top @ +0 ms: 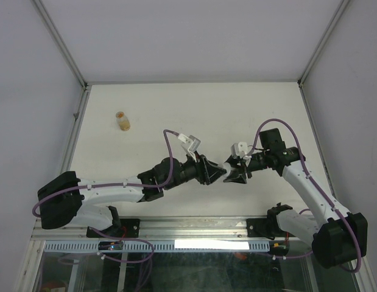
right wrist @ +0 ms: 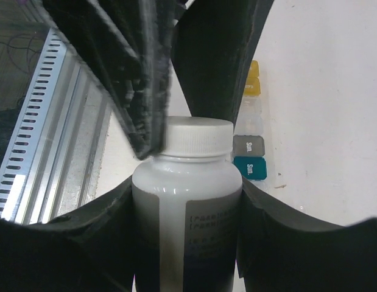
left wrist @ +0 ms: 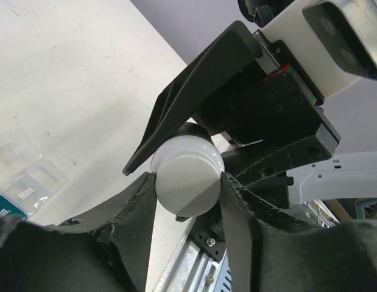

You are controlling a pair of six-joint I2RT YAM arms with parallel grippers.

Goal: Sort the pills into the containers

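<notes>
Far left on the counter (top: 237,109) stands a small amber vial (top: 122,121), well apart from both arms; in the middle the left fingers (left wrist: 130,213) are closed on the cap (left wrist: 188,179) of a white bottle (right wrist: 185,213); the right fingers (right wrist: 273,231) clamp its body. So the long axis of the bottle runs left to right between the arms, cap toward the left one; I judge that unscrewing comes next. The containers (right wrist: 250,131) lie on the counter well below the bottle, teal end nearest to the right wrist camera, yellow end farthest; the top view hides them.
</notes>
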